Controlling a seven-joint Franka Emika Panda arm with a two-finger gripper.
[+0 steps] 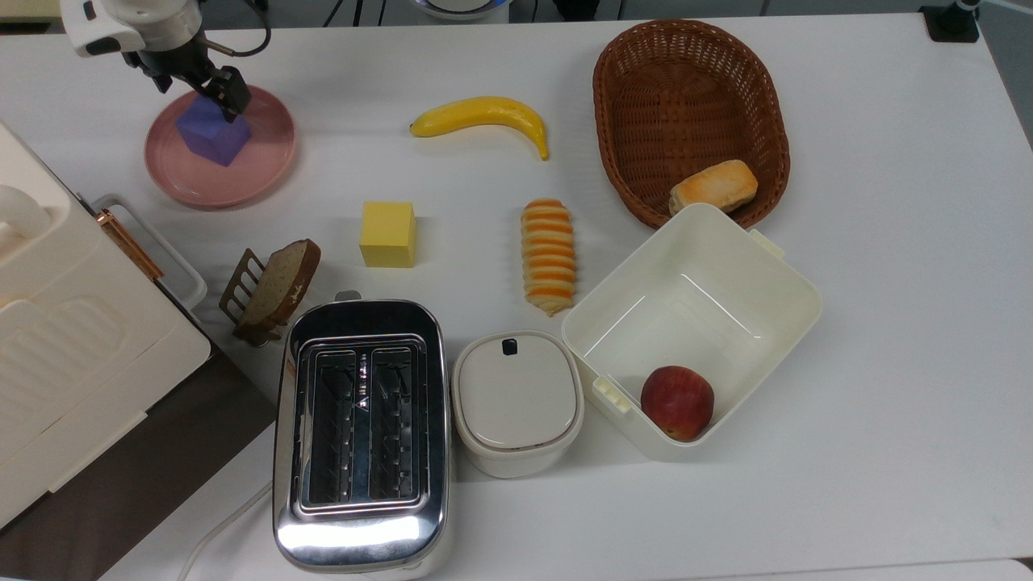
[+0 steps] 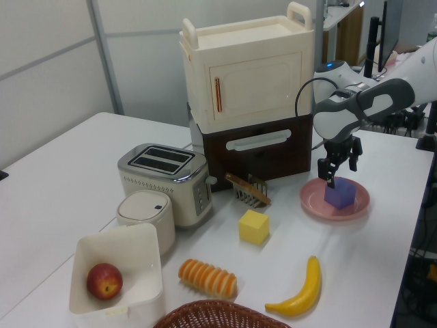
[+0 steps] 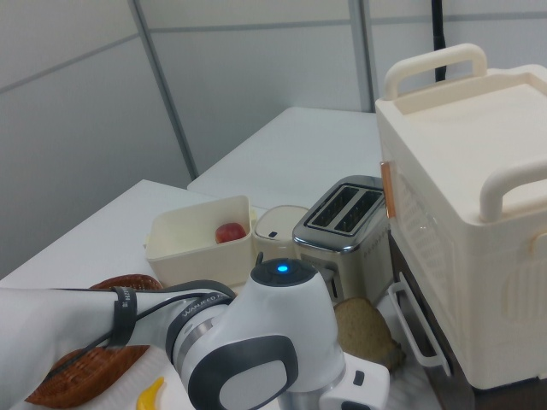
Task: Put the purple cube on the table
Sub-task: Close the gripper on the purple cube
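Overhead, the end effector (image 1: pixel 211 85), fingers spread, straddles the purple cube (image 1: pixel 211 133) on plate (image 1: pixel 258 169).

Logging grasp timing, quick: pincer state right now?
Pincer: open, fingers straddling the top of the purple cube, which sits on the pink plate. Not holding it yet.

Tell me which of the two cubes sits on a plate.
The purple cube sits on the pink plate, under the gripper. The yellow cube rests directly on the white table.
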